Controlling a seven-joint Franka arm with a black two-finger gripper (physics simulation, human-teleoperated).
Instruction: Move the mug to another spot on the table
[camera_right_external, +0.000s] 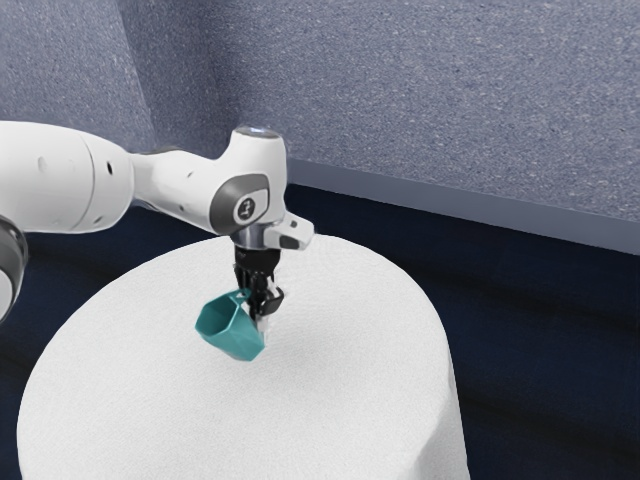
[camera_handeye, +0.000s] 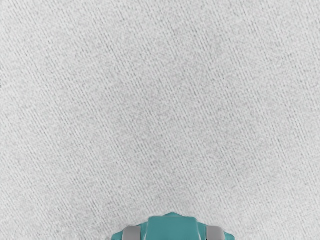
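Mug (camera_right_external: 231, 331): teal, faceted, with angular flat sides narrowing toward the base. It is showing one plain colour with no marking. In the wrist view a teal part of it (camera_handeye: 172, 227) is sitting directly under the hand, with a grey pad (camera_handeye: 131, 233) flanking it on each side.

Hand (camera_right_external: 266, 305): black, pointing straight down from the white arm (camera_right_external: 150, 185). Its fingers are standing close together and are clamping the mug at its upper edge, on the side toward the exterior view's right.

Desk (camera_right_external: 350, 400): round, draped in a white cloth that is showing a fine diagonal weave in the wrist view (camera_handeye: 150, 100). The mug is hanging near the desk's middle; whether its base is touching the cloth cannot be told.

Room: a blue-grey speckled wall (camera_right_external: 450, 90) is rising behind the desk, a paler strip (camera_right_external: 480, 205) is running along its foot, and a dark blue floor (camera_right_external: 540, 330) is lying below.

Orientation: the mug is tilting. Its mouth is facing up and toward the exterior view's left, its base is pointing down and to the right, so the long axis is slanting between those two directions
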